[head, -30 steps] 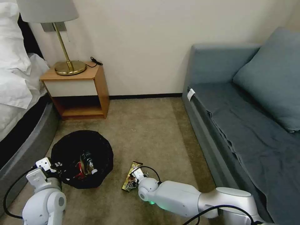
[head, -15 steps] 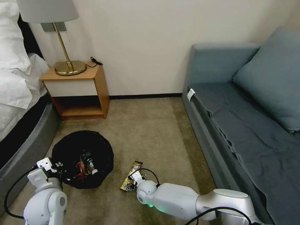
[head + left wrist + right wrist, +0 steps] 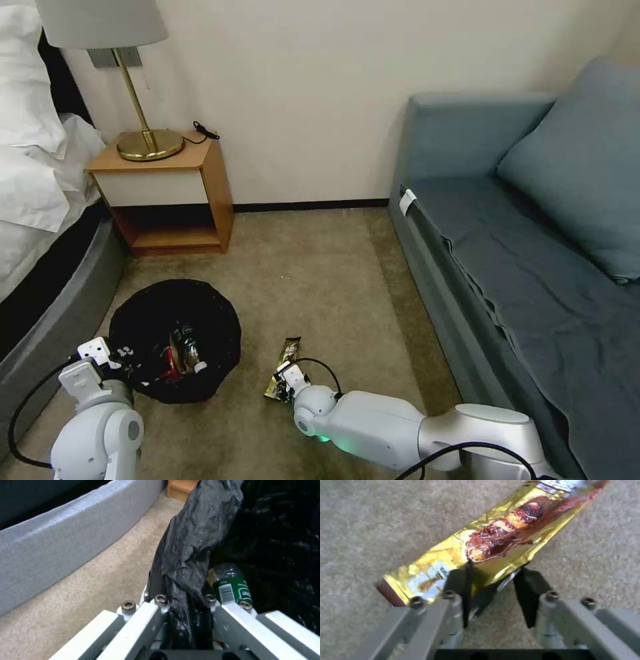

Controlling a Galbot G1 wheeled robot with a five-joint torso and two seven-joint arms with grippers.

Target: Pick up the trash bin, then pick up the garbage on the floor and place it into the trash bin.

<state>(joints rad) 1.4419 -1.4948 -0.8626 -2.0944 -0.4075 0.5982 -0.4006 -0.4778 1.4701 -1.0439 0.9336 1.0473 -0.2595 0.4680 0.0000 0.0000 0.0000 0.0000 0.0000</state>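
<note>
The trash bin [image 3: 175,320], lined with a crinkled black bag, is held up over the carpet at the left. My left gripper [image 3: 120,360] [image 3: 185,597] is shut on its near rim [image 3: 196,537]. Inside the bin lie a small bottle with a green label [image 3: 190,350] [image 3: 230,587] and a red packet [image 3: 170,363]. A brown-gold snack wrapper [image 3: 287,357] [image 3: 506,530], one piece of the garbage, lies on the floor to the right of the bin. My right gripper [image 3: 281,385] [image 3: 495,567] is low over it, closing on the wrapper's folded near edge with its black fingers [image 3: 526,595].
A wooden nightstand [image 3: 167,193] with a brass lamp [image 3: 150,143] stands against the wall behind the bin. The bed's grey base [image 3: 47,313] runs along the left and a blue-grey sofa [image 3: 507,267] along the right. Open carpet [image 3: 320,273] lies between them.
The right gripper is closing on the wrapper, which now looks narrower and turned more on edge. The left gripper and the bin have not moved.
</note>
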